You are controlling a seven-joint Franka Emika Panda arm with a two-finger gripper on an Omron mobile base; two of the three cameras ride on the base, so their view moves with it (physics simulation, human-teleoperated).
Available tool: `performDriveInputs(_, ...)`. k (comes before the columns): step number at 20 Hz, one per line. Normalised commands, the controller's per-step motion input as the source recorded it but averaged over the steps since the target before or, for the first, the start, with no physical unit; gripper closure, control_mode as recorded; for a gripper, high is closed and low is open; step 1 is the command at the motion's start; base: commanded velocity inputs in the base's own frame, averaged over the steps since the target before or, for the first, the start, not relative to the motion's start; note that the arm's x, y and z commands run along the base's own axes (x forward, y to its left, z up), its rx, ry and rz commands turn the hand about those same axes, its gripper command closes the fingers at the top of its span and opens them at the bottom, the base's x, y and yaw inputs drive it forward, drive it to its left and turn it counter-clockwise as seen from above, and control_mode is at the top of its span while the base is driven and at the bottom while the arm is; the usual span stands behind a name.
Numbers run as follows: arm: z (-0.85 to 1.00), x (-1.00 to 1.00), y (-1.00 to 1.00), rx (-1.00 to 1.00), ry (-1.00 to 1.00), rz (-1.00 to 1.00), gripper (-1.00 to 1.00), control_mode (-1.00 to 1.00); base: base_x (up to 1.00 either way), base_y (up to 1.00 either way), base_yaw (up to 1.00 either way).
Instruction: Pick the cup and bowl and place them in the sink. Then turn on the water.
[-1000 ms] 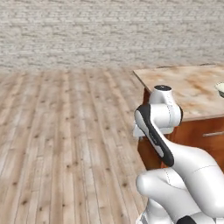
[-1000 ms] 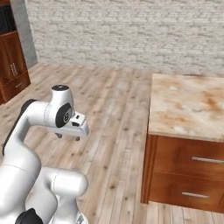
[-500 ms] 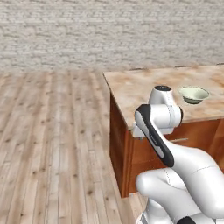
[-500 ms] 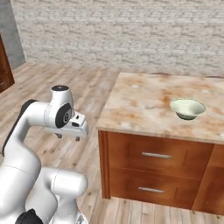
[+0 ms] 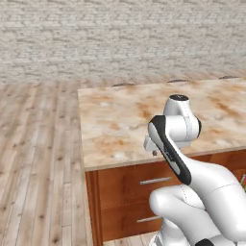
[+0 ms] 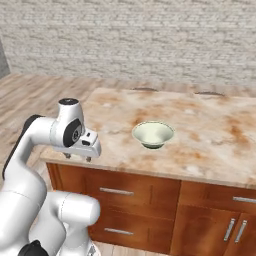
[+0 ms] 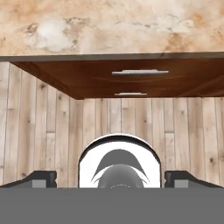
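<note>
While the fingers [image 6: 77,157] hang spread wide and empty at the marble surface's [image 6: 210,135] near edge, the bowl [image 6: 153,134] sits well beyond them, to their right.

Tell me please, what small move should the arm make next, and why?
Probably it should lift and reach forward over the counter toward the bowl. The gripper is open and empty, hanging at the counter's near edge, above the drawers, and pointing at the floor. The bowl sits apart from it, further in on the counter, untouched. No cup or sink is in sight.
</note>
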Motion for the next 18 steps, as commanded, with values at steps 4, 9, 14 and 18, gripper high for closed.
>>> performDriveInputs(4,0.0,0.0,0.0,0.0,0.0,0.0,-1.0,1.0,0.54,-0.86,-0.02)
performDriveInputs(9,0.0,0.0,0.0,0.0,0.0,0.0,-1.0,1.0,0.77,-0.02,0.04)
performDriveInputs(14,0.0,0.0,0.0,0.0,0.0,0.0,-1.0,1.0,0.65,-0.01,0.02)
performDriveInputs(18,0.0,0.0,0.0,0.0,0.0,0.0,-1.0,1.0,0.44,0.0,0.0)
